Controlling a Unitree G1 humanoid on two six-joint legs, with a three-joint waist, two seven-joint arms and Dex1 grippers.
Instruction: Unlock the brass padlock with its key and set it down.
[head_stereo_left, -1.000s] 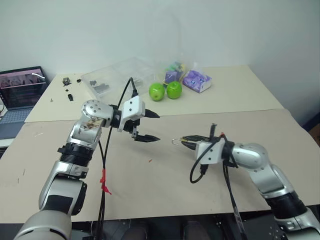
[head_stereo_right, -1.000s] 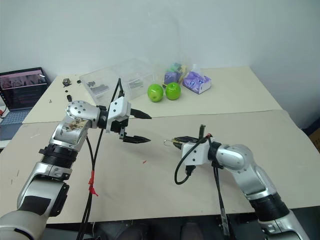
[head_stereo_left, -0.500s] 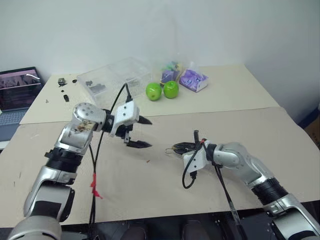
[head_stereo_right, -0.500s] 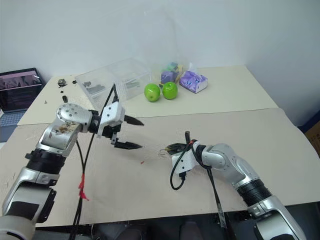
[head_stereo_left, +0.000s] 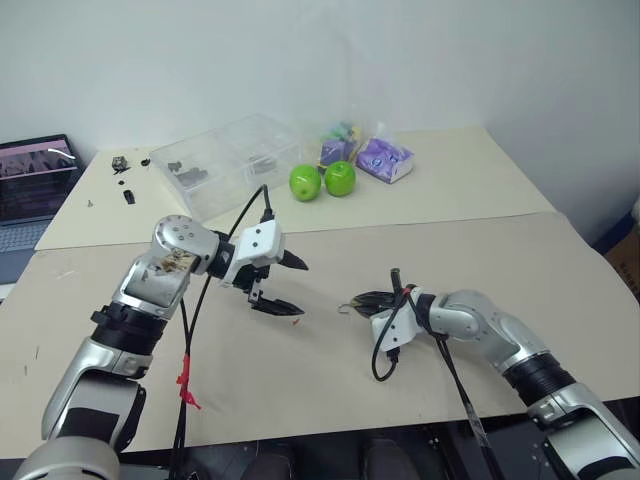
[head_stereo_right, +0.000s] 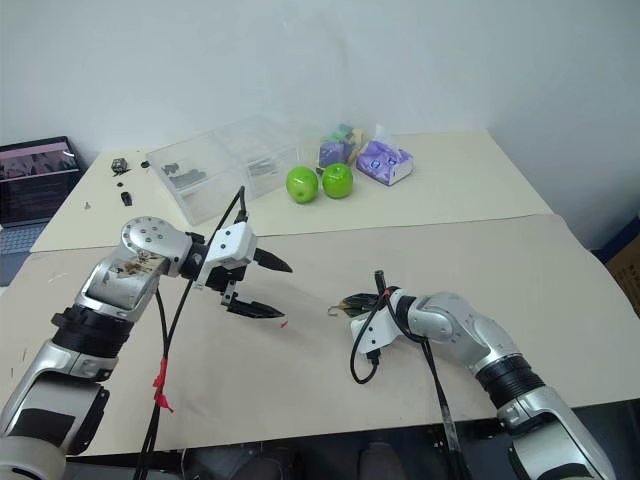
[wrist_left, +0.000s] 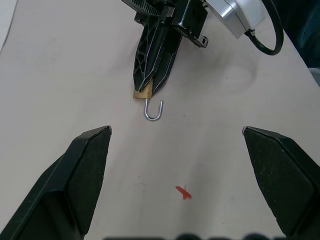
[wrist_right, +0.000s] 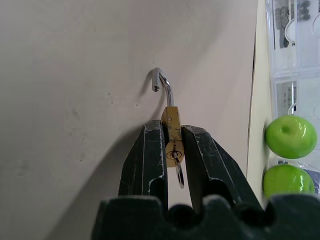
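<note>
Currently we see the brass padlock pinched between the jaws of the right gripper, low over the beige worktop, its silver shackle swung open and pointing toward the left gripper. The left gripper's jaws are spread wide and hold nothing; it hovers near the lock but apart from it. A small red speck lies on the worktop between the two grippers. Well behind them stand two green apples, a clear plastic box and purple packets; a laptop sits at the far left edge. Nothing stands between the grippers. From the right wrist view we note a key ring hanging at the lock's keyhole, which the head views do not resolve.
</note>
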